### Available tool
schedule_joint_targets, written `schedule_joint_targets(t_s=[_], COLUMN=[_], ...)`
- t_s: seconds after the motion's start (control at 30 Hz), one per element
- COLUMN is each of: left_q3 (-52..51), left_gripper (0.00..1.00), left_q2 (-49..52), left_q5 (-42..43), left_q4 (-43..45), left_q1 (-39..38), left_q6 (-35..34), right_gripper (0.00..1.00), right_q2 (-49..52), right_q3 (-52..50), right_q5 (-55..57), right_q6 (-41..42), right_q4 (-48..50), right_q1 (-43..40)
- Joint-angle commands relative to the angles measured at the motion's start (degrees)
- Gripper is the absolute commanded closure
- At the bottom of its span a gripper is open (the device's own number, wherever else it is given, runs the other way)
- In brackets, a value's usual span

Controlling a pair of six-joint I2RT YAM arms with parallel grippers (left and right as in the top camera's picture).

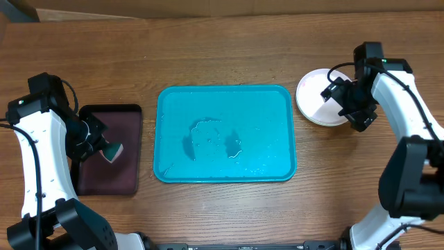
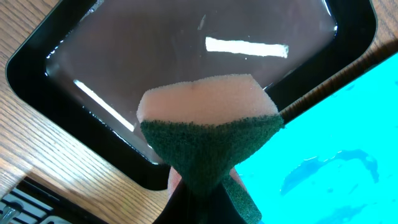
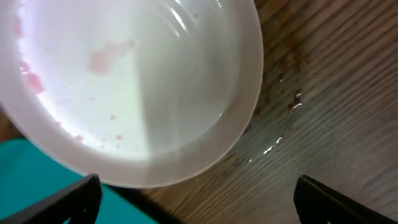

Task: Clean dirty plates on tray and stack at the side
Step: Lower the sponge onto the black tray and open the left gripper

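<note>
A wooden tabletop (image 1: 229,59) carries three things: the teal tray (image 1: 225,97) at centre, a dark maroon tray (image 1: 111,173) just to its left, and a white plate (image 1: 312,94) near the right.

The bench (image 1: 222,55) is matt grained wood, the teal tray (image 1: 225,97) glossy wet plastic, the white plate (image 3: 155,93) smooth and shiny, the sponge (image 2: 208,124) foam with rough green scouring fibre.
</note>
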Motion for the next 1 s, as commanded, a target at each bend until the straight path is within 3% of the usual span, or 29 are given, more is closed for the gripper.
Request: schedule_joint_targets(t_s=[0.0,0.27,0.6,0.73,0.97], left_q3=[-0.37,-0.37,-1.03,-2.29,-7.41], left_gripper=[0.96,0.96,0.96,0.96,0.96], left_q2=[0.31,0.31,0.42,0.57,1.44], left_q5=[-0.02,0.0,-0.74,-5.07,-5.01], left_q4=[0.28,1.09,3.78,5.44,13.62], left_q1=[0.2,0.2,0.22,0.33,0.35], left_q6=[1.25,1.01,0.11,-1.81,-1.95], right_gripper=[0.0,0.0,0.0,0.0,0.0], right_q2=[-8.15,-18.05,-17.46,-17.46,-17.46], right_q3=[2.71,2.49,2.43,2.43,2.43], right_q5=[-1.42,-4.22,-2.84,-1.84,-1.88], right_q6=[-1.46,-4.7,-3.17,-0.31,-0.28], right_q4=[-0.81,-2.16,-0.61,-0.48,-1.16], right_q1=[1.44,11.45,29.07,32.63,36.81])
